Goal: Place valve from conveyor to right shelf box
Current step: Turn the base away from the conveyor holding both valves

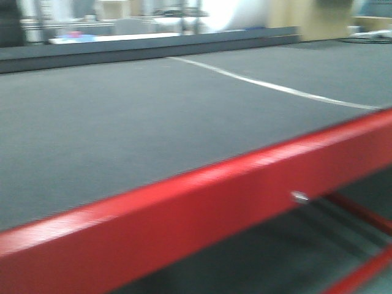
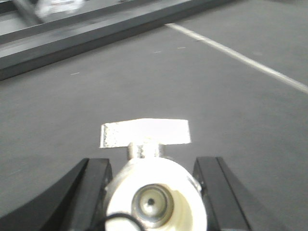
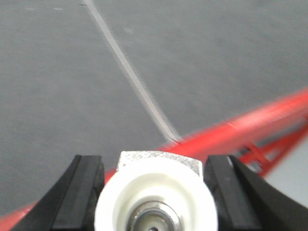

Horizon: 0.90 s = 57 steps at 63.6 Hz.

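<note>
In the left wrist view a valve (image 2: 154, 192) with a pale whitish base and a flat silver lever handle (image 2: 144, 132) sits between the black fingers of my left gripper (image 2: 153, 163), held above the dark grey conveyor belt (image 2: 72, 110). In the right wrist view a second valve (image 3: 156, 187) with a white round base sits between the fingers of my right gripper (image 3: 154, 161), above the belt's near edge and its red frame (image 3: 250, 125). The front view shows the conveyor (image 1: 153, 116) with no gripper or valve in it. No shelf box shows.
A thin white seam line (image 1: 275, 87) crosses the belt; it also shows in the left wrist view (image 2: 240, 57) and the right wrist view (image 3: 134, 82). A dark rail (image 1: 122, 52) runs along the far side. The red frame beam (image 1: 214, 202) borders the near side, with lower red bars beneath.
</note>
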Motion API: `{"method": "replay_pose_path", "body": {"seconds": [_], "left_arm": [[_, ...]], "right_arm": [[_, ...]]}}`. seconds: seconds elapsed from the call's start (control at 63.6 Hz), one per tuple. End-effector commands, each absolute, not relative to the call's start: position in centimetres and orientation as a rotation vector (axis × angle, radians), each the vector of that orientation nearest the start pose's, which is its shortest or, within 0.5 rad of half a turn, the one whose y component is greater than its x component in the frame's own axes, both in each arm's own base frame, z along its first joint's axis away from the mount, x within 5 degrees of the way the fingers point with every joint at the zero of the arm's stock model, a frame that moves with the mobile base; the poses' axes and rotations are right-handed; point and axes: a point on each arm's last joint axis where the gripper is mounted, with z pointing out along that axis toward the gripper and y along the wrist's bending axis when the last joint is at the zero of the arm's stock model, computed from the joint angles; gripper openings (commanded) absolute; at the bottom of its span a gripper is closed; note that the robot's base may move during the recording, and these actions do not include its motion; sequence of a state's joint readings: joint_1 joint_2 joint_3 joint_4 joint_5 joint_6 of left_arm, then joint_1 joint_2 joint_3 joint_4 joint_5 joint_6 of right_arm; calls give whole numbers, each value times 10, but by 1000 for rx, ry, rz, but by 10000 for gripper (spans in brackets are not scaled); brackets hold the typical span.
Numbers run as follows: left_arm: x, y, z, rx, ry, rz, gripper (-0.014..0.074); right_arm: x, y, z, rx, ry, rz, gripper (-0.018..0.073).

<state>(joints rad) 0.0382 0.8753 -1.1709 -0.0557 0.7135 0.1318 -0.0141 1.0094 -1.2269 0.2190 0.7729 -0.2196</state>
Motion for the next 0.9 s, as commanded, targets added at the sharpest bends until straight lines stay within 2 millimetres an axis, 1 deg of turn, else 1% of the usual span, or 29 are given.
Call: {"method": "replay_pose_path", "body": {"seconds": [0.0,0.88], "left_arm": [[157,2,457,65,1834,43,-111],[157,2,457,65,1834,43,-111]], "right_arm": [[192,10,454,-135,1914,89,-154],[192,10,454,-134,1913,88,-154]]}}
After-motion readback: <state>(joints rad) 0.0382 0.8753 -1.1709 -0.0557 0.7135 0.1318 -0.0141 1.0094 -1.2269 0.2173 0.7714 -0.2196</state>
